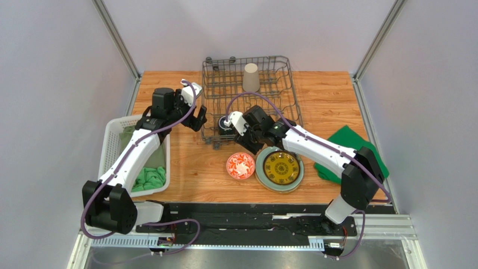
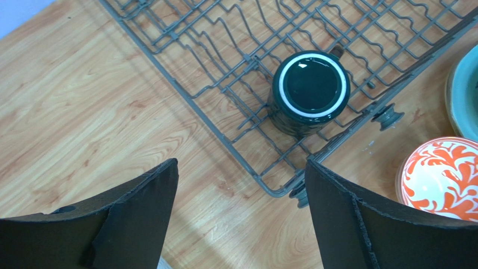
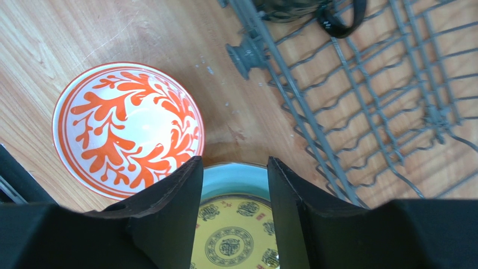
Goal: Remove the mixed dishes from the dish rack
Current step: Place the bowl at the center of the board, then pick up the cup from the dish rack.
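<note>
- A white basket (image 1: pixel 110 147) holding green cloths (image 1: pixel 150 178) sits at the left of the top view and is no part of the job.
- The left pincer (image 2: pixel 240 188) is spread wide and holds nothing. It hangs over bare surface (image 2: pixel 84 112) just outside the near corner of the dish rack (image 2: pixel 224 140).
- The dark teal mug (image 2: pixel 311 89) stands inside that corner, in the upper middle of the left wrist view. It is ahead of the fingers and apart from them.
- Likely trouble: a finger coming down could catch the rack's side wire or a tine. The mug's round glazed wall could also slip or tip between the pads.
- The beige tumbler (image 1: pixel 251 77) stands upside down at the rack's far end, well apart from both pincers.
- The red-and-white bowl (image 3: pixel 128 130) is already out on the surface, just beside the right fingers.
- The right pincer (image 3: pixel 234 168) is partly open and empty. It hovers over the far rim of the pale green plate (image 3: pixel 233 175), which carries the yellow patterned plate (image 3: pixel 233 244).
- Risks here: a low sideways move could knock the bowl or shift the plates. Both arms also crowd the same rack corner, so they might collide.
- A green cloth (image 1: pixel 353 147) lies at the right edge.
</note>
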Available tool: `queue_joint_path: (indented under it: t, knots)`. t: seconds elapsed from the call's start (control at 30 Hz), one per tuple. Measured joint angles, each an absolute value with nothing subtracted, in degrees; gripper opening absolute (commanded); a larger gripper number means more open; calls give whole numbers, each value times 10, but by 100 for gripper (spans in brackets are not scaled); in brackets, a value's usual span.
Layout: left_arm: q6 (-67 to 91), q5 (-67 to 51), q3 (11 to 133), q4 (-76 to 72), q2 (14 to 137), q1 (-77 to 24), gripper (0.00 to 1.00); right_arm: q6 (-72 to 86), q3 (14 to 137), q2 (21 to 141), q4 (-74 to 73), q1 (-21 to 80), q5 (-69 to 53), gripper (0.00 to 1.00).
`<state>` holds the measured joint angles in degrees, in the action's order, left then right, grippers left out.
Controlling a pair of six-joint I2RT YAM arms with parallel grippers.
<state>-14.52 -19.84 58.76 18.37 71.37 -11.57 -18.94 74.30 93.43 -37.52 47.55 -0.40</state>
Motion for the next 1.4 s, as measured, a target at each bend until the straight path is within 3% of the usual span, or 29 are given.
queue_joint_path:
  t: [0.07, 0.23, 0.27, 0.3, 0.33, 0.47, 0.63, 1.0, 1.4]
  knots:
    - [-146, -207, 607, 194, 734, -118, 93, -189, 743, 915, -375, 471, 5, 59]
    - [-167, -208, 648, 210, 760, -140, 93, -184, 741, 865, -369, 438, 17, 64]
    - [-171, -208, 655, 213, 765, -153, 93, -182, 738, 855, -364, 426, 18, 66]
    - [-174, -208, 666, 218, 772, -161, 93, -178, 734, 844, -359, 411, 19, 77]
    - [-176, -208, 674, 220, 778, -166, 93, -175, 731, 841, -357, 408, 20, 82]
    - [-177, -209, 707, 225, 809, -178, 93, -163, 730, 823, -348, 352, 17, 86]
    - [-177, -209, 710, 226, 819, -178, 93, -165, 739, 830, -346, 318, 17, 98]
    - [-180, -188, 698, 216, 814, -178, 92, -180, 903, 981, -327, 285, -25, 98]
    - [-199, -166, 625, 203, 746, -165, 93, -270, 935, 1092, -334, 283, -146, 80]
